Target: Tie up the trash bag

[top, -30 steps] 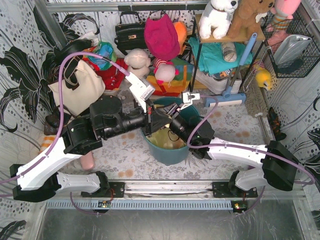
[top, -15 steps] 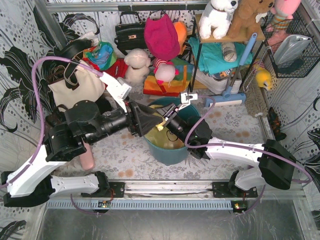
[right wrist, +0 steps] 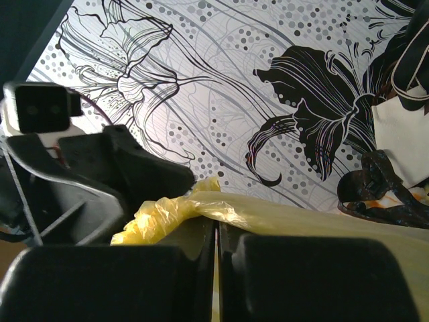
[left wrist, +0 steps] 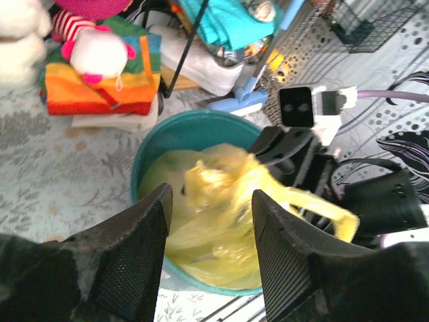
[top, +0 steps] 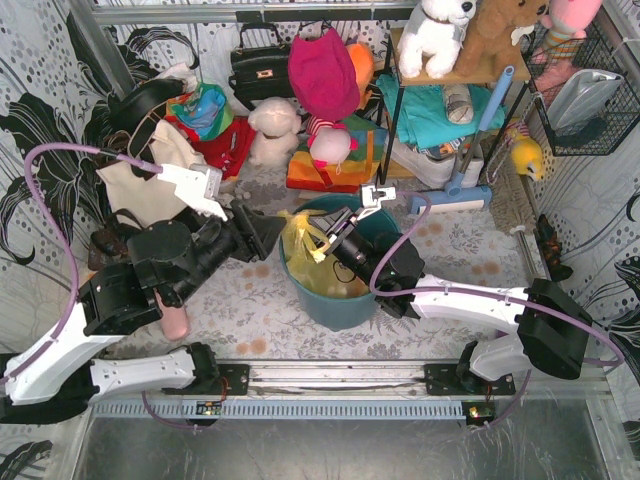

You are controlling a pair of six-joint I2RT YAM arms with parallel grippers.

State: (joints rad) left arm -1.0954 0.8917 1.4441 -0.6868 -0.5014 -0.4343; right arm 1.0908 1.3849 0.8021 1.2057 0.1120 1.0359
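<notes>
Plainly, the left gripper (top: 258, 232) stood open, its two black fingers (left wrist: 127, 261) well apart with nothing between them. Just beyond those fingertips, in line with the gap, sat the bag (left wrist: 221, 201), inside the bucket (left wrist: 194, 127). A bunched part of its yellow plastic rose above the rim, straight ahead of the fingers and close to them, but not touching them as far as the top view showed. The rest of the bag lined the bucket below and beyond the tips.

From that bunch a twisted strand of the bag ran off past the left gripper's right-hand finger to the right gripper (top: 330, 240). The right gripper's fingers (right wrist: 301, 268) were pressed together, with only a thin slit between them, and they pinched the strand. In the right wrist view the yellow plastic (right wrist: 167, 215) came out at the fingertips, crumpled up to one side of them and stretched flat across to the other. Beyond those closed tips the left gripper faced them across the bucket (top: 335, 305).
</notes>
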